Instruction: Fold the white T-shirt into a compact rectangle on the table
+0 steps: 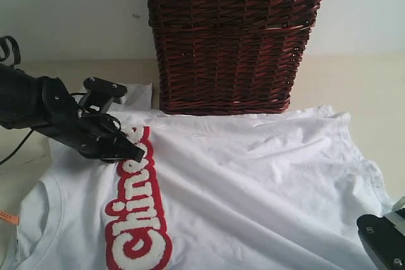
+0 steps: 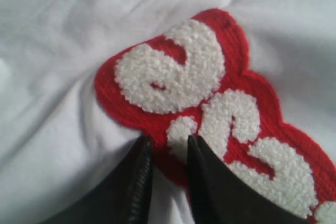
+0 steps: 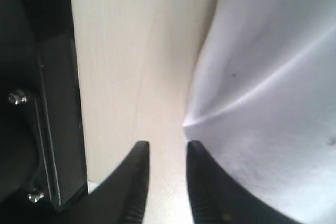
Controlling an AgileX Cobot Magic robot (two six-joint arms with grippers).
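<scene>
Left gripper (image 2: 168, 141), right gripper (image 3: 167, 145): fingers slightly parted, empty. Left may snag fuzzy red-outlined lettering (image 2: 173, 72), bunching white cotton T-shirt (image 1: 253, 175).

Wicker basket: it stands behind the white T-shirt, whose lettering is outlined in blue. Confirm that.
Not blue: the lettering on the white T-shirt is outlined in red, as the exterior view shows. The wicker basket does stand behind it.

Soft, even light — white T-shirt (image 2: 63, 51) blurs close-up.

Left gripper (image 2: 167, 140): angled down, jaws nearly together; I can't judge the grip.
Right gripper (image 3: 166, 144): jaws slightly parted, empty.
</scene>
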